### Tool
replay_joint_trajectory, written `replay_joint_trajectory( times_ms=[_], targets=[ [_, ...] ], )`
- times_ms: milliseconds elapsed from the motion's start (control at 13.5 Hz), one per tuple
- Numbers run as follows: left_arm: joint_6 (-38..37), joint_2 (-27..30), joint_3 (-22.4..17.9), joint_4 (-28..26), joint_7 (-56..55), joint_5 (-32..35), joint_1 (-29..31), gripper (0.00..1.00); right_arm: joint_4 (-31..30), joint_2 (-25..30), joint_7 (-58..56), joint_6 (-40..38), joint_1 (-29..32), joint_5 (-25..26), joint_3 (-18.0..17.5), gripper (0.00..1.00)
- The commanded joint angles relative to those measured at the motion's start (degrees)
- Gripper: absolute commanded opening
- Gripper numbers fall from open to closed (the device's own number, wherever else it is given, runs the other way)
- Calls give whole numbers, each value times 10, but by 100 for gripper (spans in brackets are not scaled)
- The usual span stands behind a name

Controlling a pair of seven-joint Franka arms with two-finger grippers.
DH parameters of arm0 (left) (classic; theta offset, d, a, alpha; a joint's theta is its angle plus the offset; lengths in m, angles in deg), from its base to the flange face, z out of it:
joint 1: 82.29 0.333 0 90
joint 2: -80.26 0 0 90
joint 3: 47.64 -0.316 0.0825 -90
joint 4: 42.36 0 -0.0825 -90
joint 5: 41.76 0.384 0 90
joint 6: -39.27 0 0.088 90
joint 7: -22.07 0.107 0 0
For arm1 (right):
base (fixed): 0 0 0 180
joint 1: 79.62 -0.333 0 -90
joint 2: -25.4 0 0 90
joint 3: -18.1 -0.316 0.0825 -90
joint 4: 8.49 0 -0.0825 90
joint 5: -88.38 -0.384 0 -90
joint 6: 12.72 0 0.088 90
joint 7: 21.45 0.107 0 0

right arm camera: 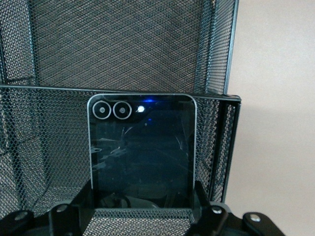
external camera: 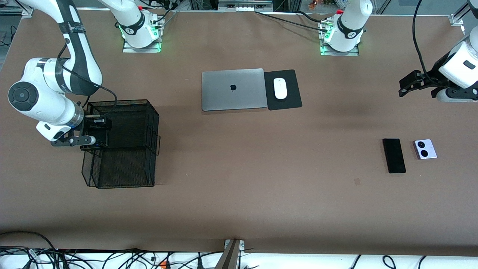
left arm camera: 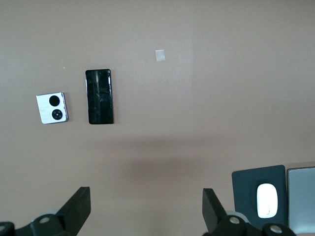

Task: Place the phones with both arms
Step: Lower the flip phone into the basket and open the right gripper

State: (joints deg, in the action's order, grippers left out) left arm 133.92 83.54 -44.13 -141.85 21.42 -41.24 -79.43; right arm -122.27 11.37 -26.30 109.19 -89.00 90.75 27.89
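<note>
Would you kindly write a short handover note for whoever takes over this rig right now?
Right gripper: shut on the black flip phone, holding it over the black mesh organizer at the right arm's end of the table; not yet released.
Left gripper: fingers open, empty, waiting above the table at the left arm's end.
Slim black phone and lilac flip phone lie side by side on the table, untouched.
Done: first phone picked up. Left: place it, then handle the other two.

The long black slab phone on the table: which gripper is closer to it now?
Left. The open left gripper hangs over bare table near the long black slab phone. The right gripper is at the mesh basket toward the right arm's end, shut on the black flip phone.
</note>
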Motion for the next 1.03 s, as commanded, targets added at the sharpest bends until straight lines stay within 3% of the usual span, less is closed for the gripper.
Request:
replay_joint_trajectory(
  times_ms=[0, 369, 591, 664, 738, 812, 886, 960],
  targets=[
    [-13, -5, 2, 16, 9, 11, -1, 100, 0, -6, -10, -3, 2, -13, 0, 0],
    [-14, -23, -9, 14, 8, 12, 7, 100, 0, -10, -10, -30, 8, -12, 0, 0],
    [-11, -88, -11, 15, 10, 24, 36, 100, 0, -13, -21, -36, 16, -12, 0, 0],
    [-5, -109, -11, 15, 10, 38, 38, 100, 0, -13, -20, -41, 19, -12, 0, 4],
    [7, -134, -11, 16, 11, 56, 38, 100, 2, -13, -15, -46, 20, -12, 1, 28],
    [25, -157, -11, 15, 12, 71, 39, 100, 3, -13, -11, -48, 21, -12, 2, 84],
    [43, -179, -11, 15, 17, 74, 47, 100, 7, -13, -11, -48, 22, -12, 3, 100],
    [65, -202, -11, 15, 19, 74, 62, 100, 13, -13, -12, -49, 23, -12, 6, 100]
  ],
)
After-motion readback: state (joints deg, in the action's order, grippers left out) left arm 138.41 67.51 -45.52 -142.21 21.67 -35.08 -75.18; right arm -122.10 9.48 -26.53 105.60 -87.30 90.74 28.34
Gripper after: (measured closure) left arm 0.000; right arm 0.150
